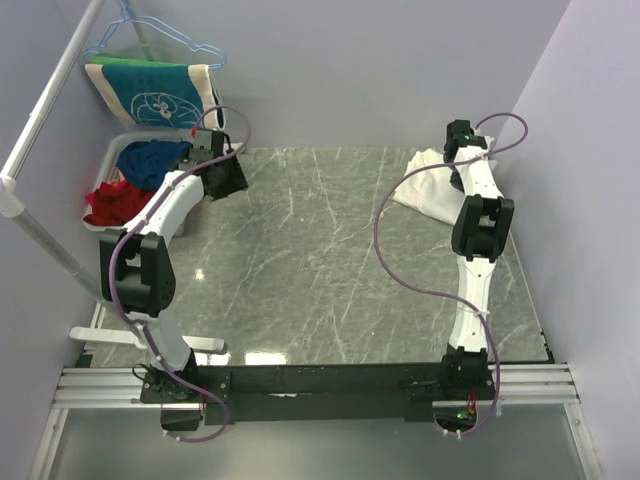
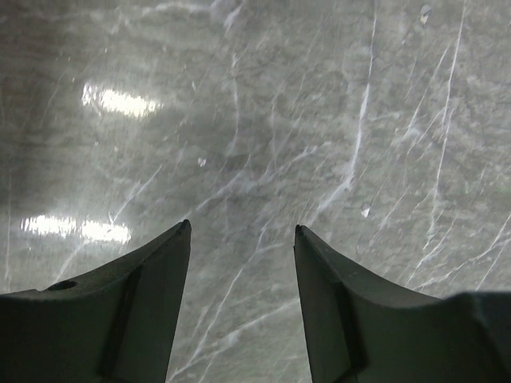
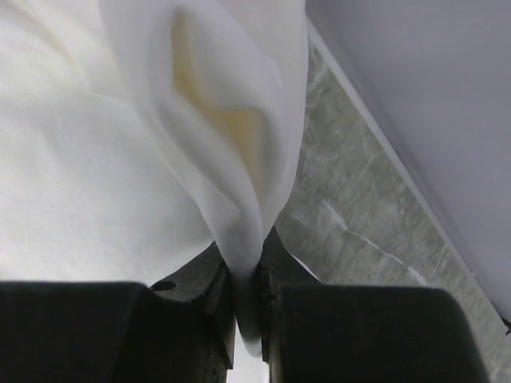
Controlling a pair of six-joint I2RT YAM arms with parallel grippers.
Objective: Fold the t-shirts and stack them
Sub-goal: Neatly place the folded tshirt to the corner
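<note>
Cream-white t-shirt [image 1: 425, 195]: soft, matte, crumpled in a low heap at the far right of the grey, white-veined marble table [image 1: 320, 260], close to the wall. Right gripper [image 3: 247, 299]: dark fingers pinched tight on a thin draped fold of it, and the cloth billows above in smooth pleats. Left gripper [image 2: 242, 231]: curved black jaws spread apart with nothing between them, over glossy stone.

You have open marble table [image 1: 320, 260] across the middle. At far left a laundry basket [image 1: 112, 160] and slanted pole [image 1: 50, 95] crowd the left gripper [image 2: 242, 227]; at far right the side wall [image 1: 590, 200] hems in the cream t-shirt [image 1: 425, 195].
</note>
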